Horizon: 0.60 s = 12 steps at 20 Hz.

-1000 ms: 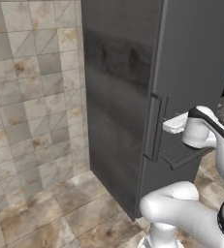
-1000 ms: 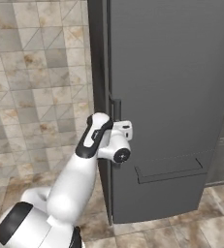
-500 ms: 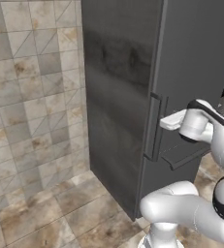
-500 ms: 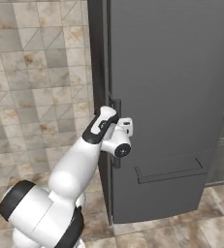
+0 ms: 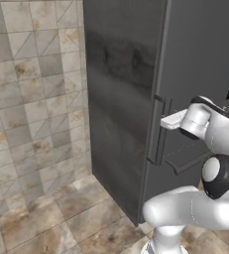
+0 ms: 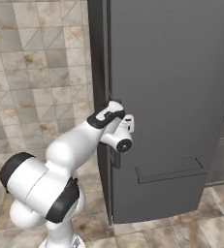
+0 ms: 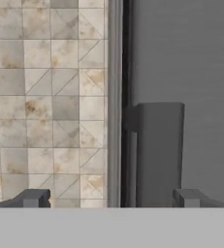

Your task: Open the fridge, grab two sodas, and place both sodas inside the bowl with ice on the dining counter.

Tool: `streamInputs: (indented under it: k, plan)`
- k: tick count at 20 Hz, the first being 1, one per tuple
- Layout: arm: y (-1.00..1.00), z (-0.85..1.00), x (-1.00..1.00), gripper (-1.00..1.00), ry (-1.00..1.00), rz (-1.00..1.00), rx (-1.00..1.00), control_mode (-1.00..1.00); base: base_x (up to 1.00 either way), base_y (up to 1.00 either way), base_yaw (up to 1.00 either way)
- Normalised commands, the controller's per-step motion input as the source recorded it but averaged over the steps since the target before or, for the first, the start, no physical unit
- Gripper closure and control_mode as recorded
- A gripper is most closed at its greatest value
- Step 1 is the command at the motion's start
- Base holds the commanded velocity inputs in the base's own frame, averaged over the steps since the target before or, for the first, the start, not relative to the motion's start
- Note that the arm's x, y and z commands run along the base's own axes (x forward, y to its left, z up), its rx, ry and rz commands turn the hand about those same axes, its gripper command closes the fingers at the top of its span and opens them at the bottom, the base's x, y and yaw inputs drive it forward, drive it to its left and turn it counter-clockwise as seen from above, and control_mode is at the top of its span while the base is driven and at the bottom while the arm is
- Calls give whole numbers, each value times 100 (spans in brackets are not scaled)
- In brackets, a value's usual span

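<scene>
Looking along the hand, I see my gripper (image 7: 111,198) spread wide, one fingertip (image 7: 34,197) over the tiled wall (image 7: 45,97) and the other over the fridge (image 7: 191,72) door, with nothing held between them. The dark bar handle (image 7: 154,150) rises just ahead, inside the span of the fingers but not touched as far as I can tell. From the left base camera the hand (image 5: 178,120) sits right beside the handle (image 5: 158,131) at its upper end. The fridge (image 6: 167,97) door is shut, standing on the mottled floor (image 5: 46,218).
</scene>
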Motion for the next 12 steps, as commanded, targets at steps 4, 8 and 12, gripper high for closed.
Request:
streamInputs:
  k: [4, 8, 12]
  plan:
    - [-18, -3, 27, -100, 0, 0, 0, -100, 0, 0, 0]
    - [-19, -2, 24, -100, 0, 0, 0, -100, 0, 0, 0]
    - [-9, -1, 22, -100, 0, 0, 0, -100, 0, 0, 0]
